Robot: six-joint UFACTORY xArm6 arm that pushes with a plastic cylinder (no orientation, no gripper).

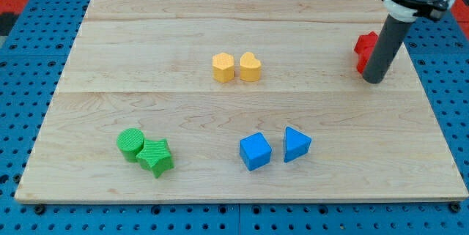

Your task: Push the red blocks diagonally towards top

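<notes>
The red blocks (363,50) sit near the board's right edge, in the view's upper right, mostly hidden behind my rod; only their left side shows and their shapes cannot be made out. My tip (374,80) rests on the board just below and in front of them, touching or nearly touching.
A yellow hexagon (223,67) and a yellow heart (250,67) sit side by side at centre. A blue cube (255,151) and a blue triangle (295,144) lie at lower centre. A green cylinder (131,143) and a green star (156,156) lie at lower left. The wooden board (146,30) ends just right of the red blocks.
</notes>
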